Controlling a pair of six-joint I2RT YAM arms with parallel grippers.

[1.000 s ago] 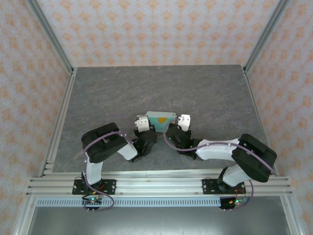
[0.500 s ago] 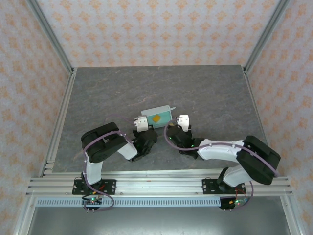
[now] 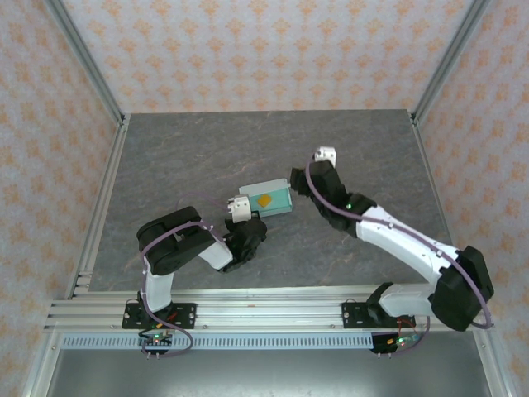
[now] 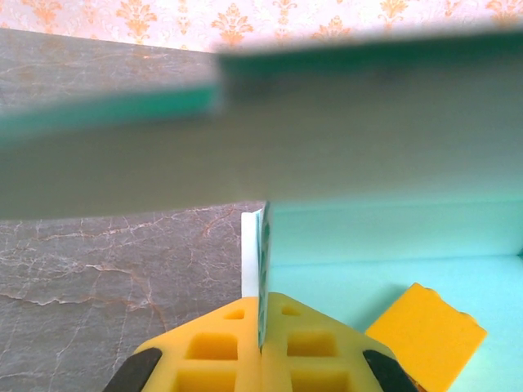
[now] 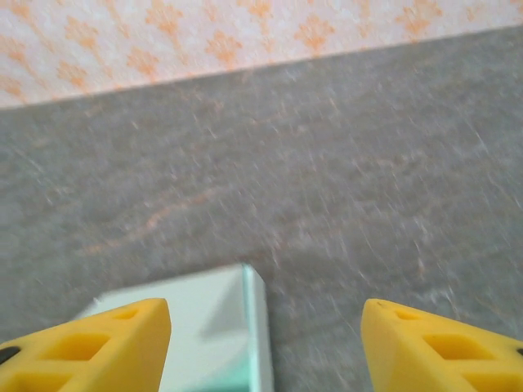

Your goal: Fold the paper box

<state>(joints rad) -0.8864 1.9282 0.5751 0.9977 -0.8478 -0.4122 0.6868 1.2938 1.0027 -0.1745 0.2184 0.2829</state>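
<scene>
Paper box (image 3: pixel 269 201) pinched by left gripper (image 3: pixel 240 208); right gripper (image 3: pixel 324 155) spread nearby.

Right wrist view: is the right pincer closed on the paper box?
No, the right pincer has its yellow fingers wide apart, gripping nothing.

Arm pair, jointed, black housings with white links: left arm (image 3: pixel 175 241), right arm (image 3: pixel 405 246); purple cables (image 3: pixel 145 248) looped alongside; yellow lattice-moulded plastic fingers (image 5: pixel 441 343); black base plates (image 3: pixel 159 314).

Left wrist cam: pale mint-green card box (image 4: pixel 392 237), near flap's just a blur across my view. Right wrist cam: grey marbled desk (image 5: pixel 368 163) smeared, box corner cut off at btm edge.
</scene>
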